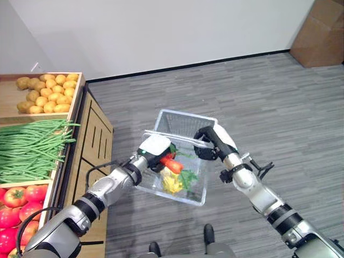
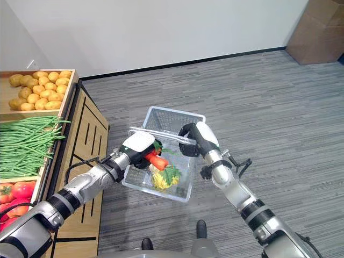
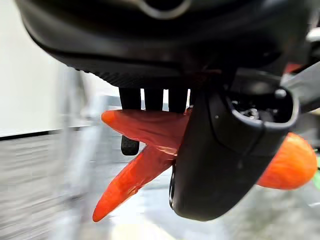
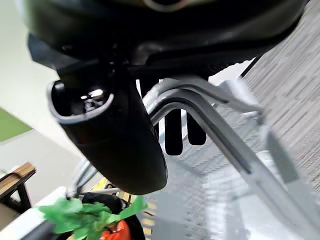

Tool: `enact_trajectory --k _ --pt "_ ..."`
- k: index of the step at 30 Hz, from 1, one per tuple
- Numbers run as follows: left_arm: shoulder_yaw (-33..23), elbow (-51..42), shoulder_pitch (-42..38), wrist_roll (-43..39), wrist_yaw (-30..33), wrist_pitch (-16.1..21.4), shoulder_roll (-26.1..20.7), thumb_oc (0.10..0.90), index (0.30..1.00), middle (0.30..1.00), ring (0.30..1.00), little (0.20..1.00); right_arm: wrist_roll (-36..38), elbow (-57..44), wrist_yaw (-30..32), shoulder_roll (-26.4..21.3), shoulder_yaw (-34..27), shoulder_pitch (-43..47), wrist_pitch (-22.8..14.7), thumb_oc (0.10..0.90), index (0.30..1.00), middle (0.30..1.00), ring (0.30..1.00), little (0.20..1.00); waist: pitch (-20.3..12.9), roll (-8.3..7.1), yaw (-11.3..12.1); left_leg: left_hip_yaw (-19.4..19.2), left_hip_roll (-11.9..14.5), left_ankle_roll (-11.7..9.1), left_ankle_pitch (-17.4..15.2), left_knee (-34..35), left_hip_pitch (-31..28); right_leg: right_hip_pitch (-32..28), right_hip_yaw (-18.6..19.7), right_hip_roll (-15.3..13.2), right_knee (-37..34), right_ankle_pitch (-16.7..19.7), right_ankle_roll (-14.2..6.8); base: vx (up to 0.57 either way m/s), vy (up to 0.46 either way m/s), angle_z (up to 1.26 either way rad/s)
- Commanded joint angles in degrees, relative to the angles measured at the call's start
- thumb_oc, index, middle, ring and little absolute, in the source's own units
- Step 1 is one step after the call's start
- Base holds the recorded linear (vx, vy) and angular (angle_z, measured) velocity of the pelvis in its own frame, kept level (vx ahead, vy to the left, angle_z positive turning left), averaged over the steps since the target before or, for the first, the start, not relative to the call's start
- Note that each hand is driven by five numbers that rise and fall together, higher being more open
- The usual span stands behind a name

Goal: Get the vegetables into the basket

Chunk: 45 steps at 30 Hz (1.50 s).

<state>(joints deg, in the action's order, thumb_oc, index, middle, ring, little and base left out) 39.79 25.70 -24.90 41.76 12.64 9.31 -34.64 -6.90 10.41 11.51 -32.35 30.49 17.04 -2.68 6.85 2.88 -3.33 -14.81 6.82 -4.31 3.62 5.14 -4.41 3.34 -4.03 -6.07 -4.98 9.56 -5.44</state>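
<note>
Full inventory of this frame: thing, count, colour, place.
Basket: one, clear grey plastic, held over the floor.
Carrots: two, orange, in left hand over basket.
Yellow vegetable: one, in basket with green leaves.
Potatoes: many, yellow, top crate.
Green beans: a heap, middle crate.
Tomatoes: several, red, bottom crate.
Cardboard box: one, brown, far corner.
Left hand: grips carrots.
Right hand: grips basket handle.
</note>
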Motion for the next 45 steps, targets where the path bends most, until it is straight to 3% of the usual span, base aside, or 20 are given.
enact_trajectory --k 1,10,22,25,26,27,29,31,32,40,45 --pt "-3.14 6.84 -4.63 4.01 6.11 -2.86 0.00 0.900 1.000 1.000 1.000 1.000 1.67 -11.64 2.05 2.06 -2.69 5.10 -11.71 0.400 0.300 0.300 0.300 0.300 -5.39 -3.73 -0.57 0.22 1.24 -1.94 -0.39 -0.14 0.99 -3.52 -1.84 -3.92 -0.02 -3.67 -5.49 -0.02 0.000 -0.07" --pt "-5.24 10.93 -1.14 3.67 7.63 -3.90 3.53 0.900 1.000 1.000 1.000 1.000 1.90 -12.72 1.85 2.58 -2.01 2.83 -12.27 0.400 0.300 0.300 0.300 0.300 -5.37 -3.99 -0.75 -0.03 1.35 -1.99 -0.31 -0.14 0.95 -3.51 -1.71 -3.74 -0.02 -3.65 -5.37 0.00 0.001 -0.02" --pt "-3.46 7.59 -0.32 1.66 7.71 -2.05 5.79 0.900 1.000 1.000 1.000 1.000 0.17 -10.72 3.38 3.23 -2.42 1.35 -11.29 0.400 0.300 0.300 0.300 0.300 -5.43 -4.17 -0.70 0.64 1.32 -1.82 -0.20 -0.14 1.21 -3.66 -1.86 -3.71 -0.02 -3.82 -5.26 0.00 0.000 0.00" --pt "-7.45 5.64 4.65 -11.71 5.12 1.34 7.08 0.900 1.000 1.000 1.000 1.000 -0.05 -8.46 4.55 3.48 -5.47 -0.15 -9.51 0.400 0.300 0.300 0.300 0.300 -5.59 -4.15 -0.39 1.01 1.16 -1.70 -0.02 -0.14 1.33 -3.85 -2.05 -3.84 -0.02 -3.76 -5.15 0.00 0.000 0.00" --pt "-7.87 4.28 7.02 -16.78 1.64 2.16 7.74 0.900 1.000 1.000 1.000 1.000 0.46 -8.17 4.75 3.70 -7.02 -0.85 -8.95 0.400 0.300 0.300 0.300 0.300 -5.60 -4.11 -0.25 1.18 1.12 -1.64 0.05 -0.14 1.35 -3.96 -2.24 -3.86 -0.02 -3.75 -5.14 -0.01 0.001 0.05" --pt "-7.50 2.87 10.39 -30.44 -8.62 3.17 8.81 0.900 1.000 1.000 1.000 1.000 1.57 -5.37 4.33 3.72 -9.65 -2.91 -8.18 0.400 0.300 0.300 0.300 0.300 -5.69 -3.81 -0.26 1.40 1.02 -1.47 0.05 -0.14 1.21 -4.30 -2.55 -3.99 -0.02 -3.63 -5.05 0.00 0.010 0.07" --pt "-9.33 -5.13 13.44 -39.29 -10.45 4.03 6.03 0.900 1.000 1.000 1.000 1.000 1.17 -3.36 4.31 3.26 -12.81 -4.08 -7.47 0.400 0.300 0.300 0.300 0.300 -5.91 -3.48 0.00 1.75 0.90 -1.32 0.00 -0.14 1.23 -4.40 -2.77 -4.17 -0.02 -3.54 -5.01 0.00 0.016 0.13" --pt "-9.40 -6.23 14.99 -42.03 -12.06 3.94 5.19 0.900 1.000 1.000 1.000 1.000 0.38 -1.73 4.41 3.45 -13.32 -4.26 -6.93 0.400 0.300 0.300 0.300 0.300 -6.04 -3.53 0.16 1.94 0.86 -1.29 -0.02 -0.14 1.29 -4.47 -2.90 -4.23 -0.02 -3.55 -5.01 0.01 0.008 0.09" --pt "-11.17 -11.78 19.43 -47.93 -14.48 4.05 3.12 0.900 1.000 1.000 1.000 1.000 -0.67 1.48 4.89 3.71 -15.71 -5.46 -6.47 0.400 0.300 0.300 0.300 0.300 -6.26 -3.48 0.92 2.52 0.71 -1.17 -0.01 -0.14 1.42 -4.70 -3.26 -4.34 -0.02 -3.57 -5.03 0.01 0.001 0.05" --pt "-16.08 -8.56 29.90 -54.16 -17.10 2.53 4.45 0.900 1.000 1.000 1.000 1.000 -4.72 14.80 6.62 3.58 -19.47 -6.74 -4.15 0.400 0.300 0.300 0.300 0.300 -5.78 -3.98 3.12 4.28 0.52 -0.99 0.50 -0.14 2.00 -5.37 -4.71 -4.41 -0.02 -3.75 -4.89 -0.01 -0.010 0.14" --pt "-22.74 7.14 32.74 -51.79 -13.26 0.85 11.35 0.900 1.000 1.000 1.000 1.000 -4.55 28.71 9.33 3.90 -22.65 -6.76 -2.67 0.400 0.300 0.300 0.300 0.300 -5.23 -4.30 4.48 5.69 0.50 -0.98 1.16 -0.14 3.04 -5.35 -5.81 -4.36 -0.02 -3.79 -4.76 -0.01 -0.021 0.12"
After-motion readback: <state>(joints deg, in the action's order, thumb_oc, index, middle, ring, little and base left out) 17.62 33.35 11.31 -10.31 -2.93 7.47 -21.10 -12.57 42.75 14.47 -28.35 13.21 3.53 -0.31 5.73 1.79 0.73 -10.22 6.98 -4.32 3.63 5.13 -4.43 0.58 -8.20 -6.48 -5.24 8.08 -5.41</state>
